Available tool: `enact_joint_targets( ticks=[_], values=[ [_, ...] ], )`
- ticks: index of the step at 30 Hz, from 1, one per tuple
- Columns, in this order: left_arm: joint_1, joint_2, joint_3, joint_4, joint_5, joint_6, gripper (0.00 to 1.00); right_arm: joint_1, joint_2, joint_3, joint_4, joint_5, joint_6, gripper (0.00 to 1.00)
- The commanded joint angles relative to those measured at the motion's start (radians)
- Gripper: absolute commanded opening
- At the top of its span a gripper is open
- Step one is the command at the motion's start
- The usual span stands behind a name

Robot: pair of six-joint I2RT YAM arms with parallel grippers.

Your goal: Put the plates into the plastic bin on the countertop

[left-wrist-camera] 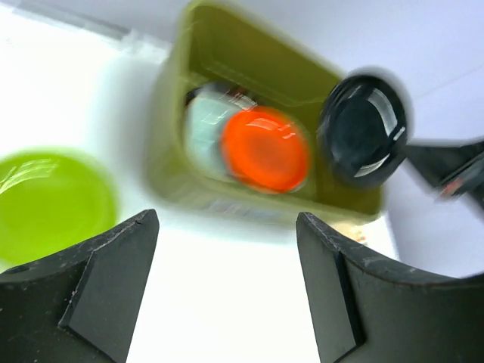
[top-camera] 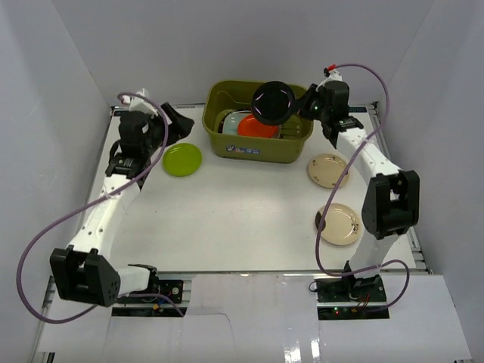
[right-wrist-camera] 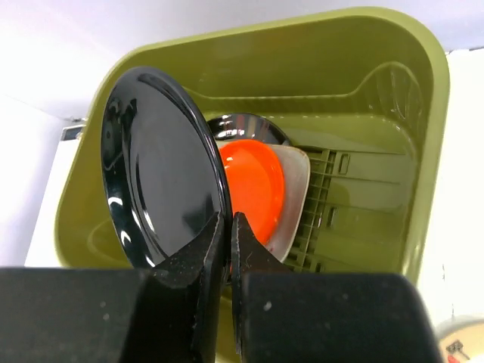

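Clamping the glossy round black plate over the ribbed olive bin is the right pincer; left pincer gapes.

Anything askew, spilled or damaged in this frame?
Nothing looks spilled or damaged. The black plate is tilted on edge above the plastic bin, but only because the right gripper pinches its rim.

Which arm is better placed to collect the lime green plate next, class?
Left. The left gripper is open, empty and close to the lime green plate; the right gripper is shut on the black plate over the plastic bin.
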Motion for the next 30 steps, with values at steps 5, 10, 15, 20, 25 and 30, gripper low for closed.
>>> enact_joint_targets(
  ticks=[5,10,15,20,25,30],
  values=[
    [0.096,-0.161,-0.480,0.100,-0.098,-0.141,0.84,0.012,0.249,0.326,-0.099,-0.009,-0.026,0.08],
    [0.145,-0.090,-0.496,0.134,-0.075,-0.217,0.84,0.027,0.352,0.409,-0.150,0.020,-0.025,0.09],
    [0.168,0.010,-0.501,0.236,-0.113,-0.295,0.85,0.029,0.365,0.443,-0.176,0.009,-0.029,0.62],
    [0.235,0.163,-0.476,0.275,-0.106,-0.336,0.86,0.007,0.254,0.407,-0.194,-0.005,-0.066,0.66],
    [0.240,0.259,-0.426,0.296,-0.081,-0.337,0.83,-0.074,-0.068,0.028,-0.078,-0.029,-0.061,0.39],
    [0.240,0.339,-0.389,0.309,-0.087,-0.332,0.74,-0.343,-0.425,-0.493,0.149,-0.064,0.070,0.08]
  ],
)
